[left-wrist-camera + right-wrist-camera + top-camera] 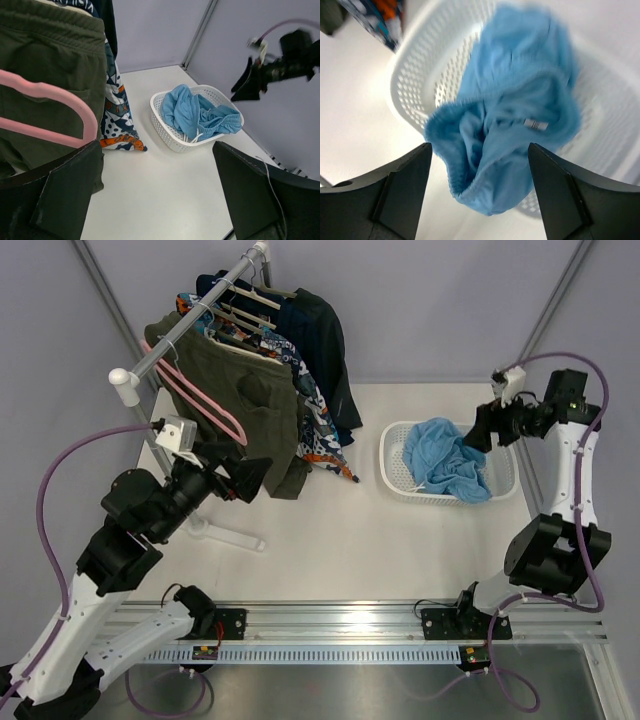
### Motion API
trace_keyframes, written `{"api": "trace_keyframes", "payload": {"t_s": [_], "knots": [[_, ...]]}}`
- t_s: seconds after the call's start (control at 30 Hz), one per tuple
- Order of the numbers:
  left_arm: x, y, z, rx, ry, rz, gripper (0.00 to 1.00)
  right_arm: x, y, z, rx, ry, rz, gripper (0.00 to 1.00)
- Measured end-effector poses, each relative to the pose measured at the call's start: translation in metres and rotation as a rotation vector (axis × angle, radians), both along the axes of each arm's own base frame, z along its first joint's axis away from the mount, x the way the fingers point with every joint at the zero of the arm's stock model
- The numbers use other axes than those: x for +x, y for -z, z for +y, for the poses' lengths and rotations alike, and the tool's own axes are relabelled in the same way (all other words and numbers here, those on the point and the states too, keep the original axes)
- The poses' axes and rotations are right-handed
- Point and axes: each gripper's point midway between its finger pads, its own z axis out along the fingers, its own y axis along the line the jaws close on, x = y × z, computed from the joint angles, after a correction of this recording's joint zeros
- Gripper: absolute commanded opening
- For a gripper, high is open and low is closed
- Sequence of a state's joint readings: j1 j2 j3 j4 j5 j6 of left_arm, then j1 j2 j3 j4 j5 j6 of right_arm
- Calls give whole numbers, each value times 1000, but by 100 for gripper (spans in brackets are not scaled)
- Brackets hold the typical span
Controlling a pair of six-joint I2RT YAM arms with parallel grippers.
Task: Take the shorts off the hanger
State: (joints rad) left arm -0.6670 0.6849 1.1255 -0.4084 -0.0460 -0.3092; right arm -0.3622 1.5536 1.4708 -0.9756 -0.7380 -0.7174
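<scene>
- Lying crumpled in the white basket (pixel 388 468) at the right of the table (pixel 330 540), the blue shorts (pixel 447 460) are seen, with one fold draped over the near rim.
- The right gripper (pixel 476 432) is moving above the far right end of the basket; its fingers are spread wide and nothing is gripped between them.
- The left gripper (pixel 245 478) is likewise released, its fingers parted and pointed at the clothes on the rail (pixel 190 315).
- A pink hanger (pixel 200 405) is hung from that rail, against the front of a pair of dark green shorts (pixel 255 400).
- Whether the green shorts are carried by the pink hanger cannot be told.
- Patterned and dark garments (pixel 320 430) are hung behind them.
</scene>
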Motion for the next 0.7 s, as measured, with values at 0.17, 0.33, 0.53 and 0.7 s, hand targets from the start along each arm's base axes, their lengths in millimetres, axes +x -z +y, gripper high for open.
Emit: {"api": "trace_keyframes", "payload": {"t_s": [0.17, 0.33, 0.53, 0.7], "knots": [[-1, 21, 1, 25, 2, 29, 99, 21, -114, 69, 1, -218, -274, 86], [-10, 45, 7, 28, 1, 56, 99, -14, -167, 232, 131, -570, -347, 88], [-30, 59, 23, -23, -13, 66, 99, -18, -213, 344, 218, -699, -484, 97], [-39, 72, 32, -55, -25, 87, 99, 1, -232, 398, 240, -760, -649, 100]]}}
